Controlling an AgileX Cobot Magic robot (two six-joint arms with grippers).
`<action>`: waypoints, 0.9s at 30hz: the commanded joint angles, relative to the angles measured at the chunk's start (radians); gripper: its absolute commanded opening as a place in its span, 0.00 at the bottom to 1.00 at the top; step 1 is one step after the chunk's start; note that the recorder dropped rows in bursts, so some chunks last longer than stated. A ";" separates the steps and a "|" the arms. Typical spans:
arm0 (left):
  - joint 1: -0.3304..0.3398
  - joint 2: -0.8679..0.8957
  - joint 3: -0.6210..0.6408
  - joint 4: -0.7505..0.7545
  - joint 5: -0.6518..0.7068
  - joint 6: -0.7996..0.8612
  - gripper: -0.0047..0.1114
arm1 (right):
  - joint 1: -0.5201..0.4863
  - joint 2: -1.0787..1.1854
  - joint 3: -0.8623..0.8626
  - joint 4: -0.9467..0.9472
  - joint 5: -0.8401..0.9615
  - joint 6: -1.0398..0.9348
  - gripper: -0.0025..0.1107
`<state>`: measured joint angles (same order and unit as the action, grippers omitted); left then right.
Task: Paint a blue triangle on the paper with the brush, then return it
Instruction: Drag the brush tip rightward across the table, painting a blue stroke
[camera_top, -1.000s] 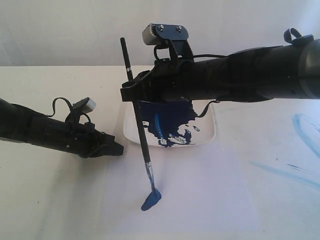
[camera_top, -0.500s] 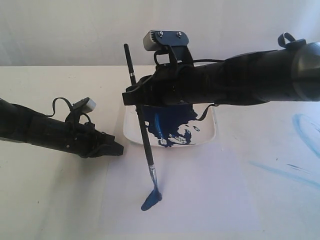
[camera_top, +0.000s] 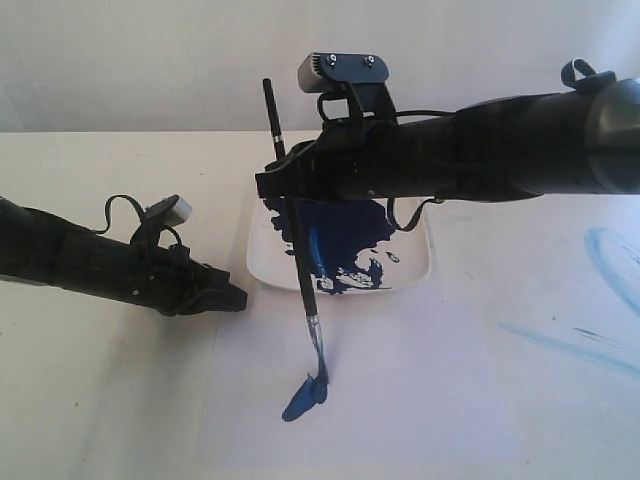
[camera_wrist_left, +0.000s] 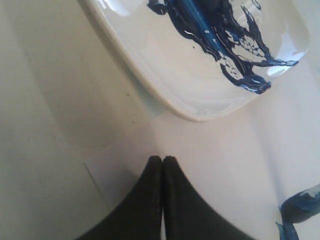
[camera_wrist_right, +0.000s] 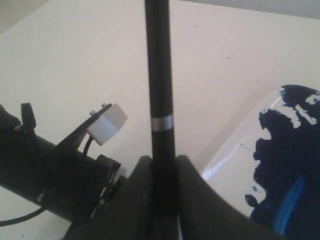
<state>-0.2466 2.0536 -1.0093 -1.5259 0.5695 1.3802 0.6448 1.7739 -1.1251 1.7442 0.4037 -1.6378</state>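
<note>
The right gripper (camera_top: 272, 186) reaches in from the right above the table (camera_top: 100, 400) and pinches the black handle of the brush (camera_top: 300, 270) between its two fingers (camera_wrist_right: 142, 200), gripping just below the thin silver band, as the right wrist view shows close up. The brush stands tilted, its upper end leaning to the left of the exterior view, and its blue-stained tip touches the upper end of a dark-blue blob (camera_top: 303, 398) on the paper (camera_top: 420, 400). Behind the paper sits a square white plate (camera_top: 425, 272) carrying an irregular navy paint splash (camera_top: 345, 232); the handle crosses in front of the plate's left part. The left gripper (camera_top: 236, 298) lies low at the paper's left edge, near the plate's front left corner, its jaws pressed together on nothing. Faint light-blue streaks (camera_top: 608, 258) mark the table far to the right
</note>
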 joint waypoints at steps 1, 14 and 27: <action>-0.006 0.017 0.006 0.001 -0.002 -0.011 0.04 | -0.018 0.005 -0.005 0.000 -0.010 -0.009 0.02; -0.006 0.017 0.006 0.001 -0.001 -0.011 0.04 | -0.057 0.014 -0.005 0.000 -0.027 -0.043 0.02; -0.006 0.017 0.006 0.001 -0.001 -0.011 0.04 | -0.108 0.016 -0.020 0.000 -0.032 -0.062 0.02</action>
<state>-0.2466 2.0536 -1.0093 -1.5259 0.5695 1.3802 0.5564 1.7871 -1.1403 1.7479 0.3756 -1.6845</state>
